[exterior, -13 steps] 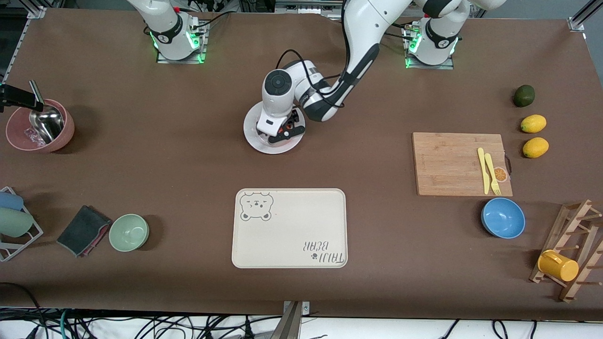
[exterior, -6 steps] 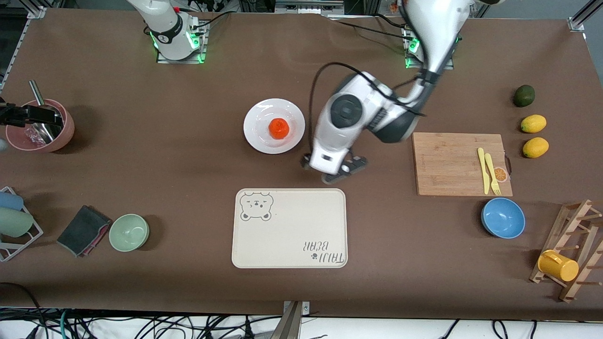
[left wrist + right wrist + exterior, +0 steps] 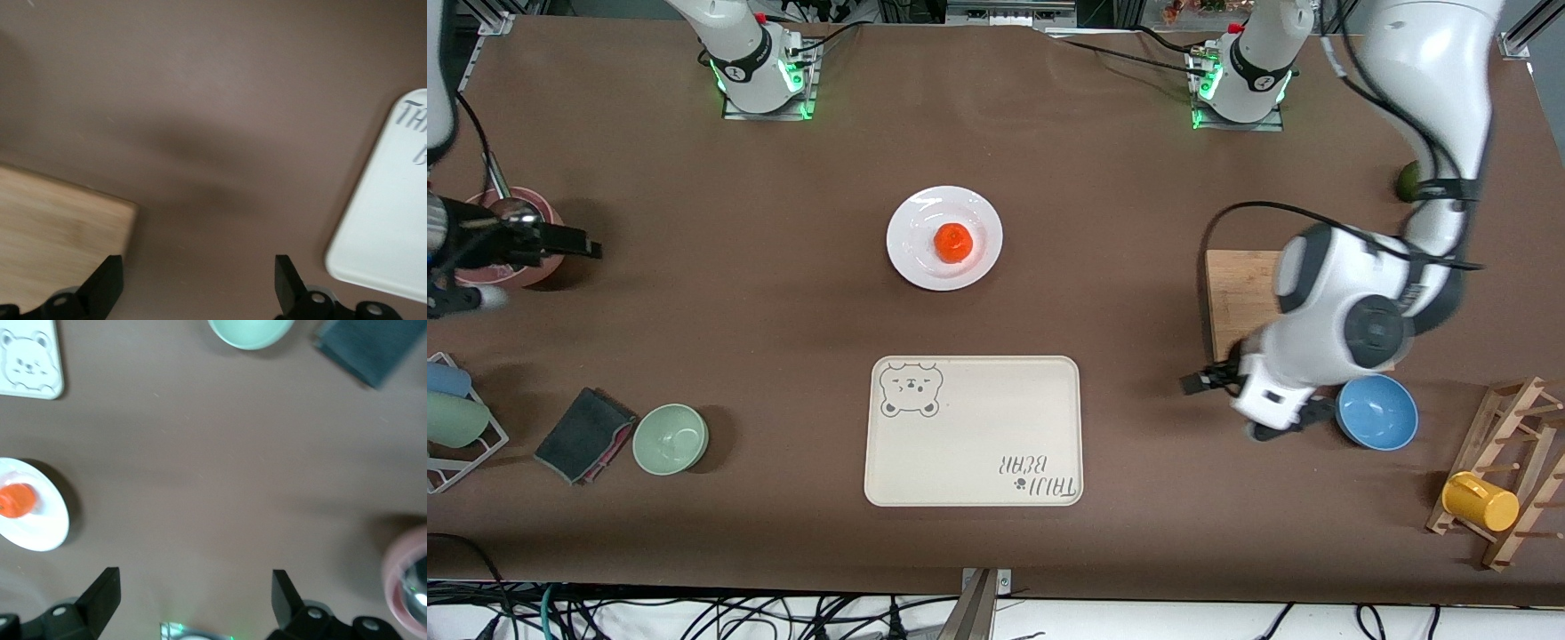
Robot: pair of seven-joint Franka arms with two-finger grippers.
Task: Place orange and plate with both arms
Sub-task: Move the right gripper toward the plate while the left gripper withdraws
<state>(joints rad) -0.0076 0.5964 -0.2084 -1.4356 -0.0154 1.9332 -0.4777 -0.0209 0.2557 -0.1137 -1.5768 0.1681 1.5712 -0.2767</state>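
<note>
The small red-orange orange (image 3: pixel 952 242) lies on the round white plate (image 3: pixel 918 253) in the middle of the table; no gripper touches either. The right wrist view shows both at its edge, the orange (image 3: pixel 16 501) on the plate (image 3: pixel 41 528). My left gripper (image 3: pixel 1229 408) hangs open and empty over bare table between the bear tray and the blue bowl; it (image 3: pixel 198 283) has only tabletop between its fingers. My right gripper (image 3: pixel 547 274) is open and empty beside the pink bowl at the right arm's end; it (image 3: pixel 195 593) also frames bare table.
A cream bear tray (image 3: pixel 974 431) lies nearer the front camera than the plate. The wooden cutting board (image 3: pixel 1240 293) and blue bowl (image 3: pixel 1383 413) lie under the left arm. A green bowl (image 3: pixel 670 438), dark cloth (image 3: pixel 585 434), pink bowl (image 3: pixel 538 218) and mug rack (image 3: pixel 1507 462) stand around.
The left gripper, which was down over the plate, has left the orange lying there and swung away toward the left arm's end of the table. The right gripper shifted slightly past the pink bowl.
</note>
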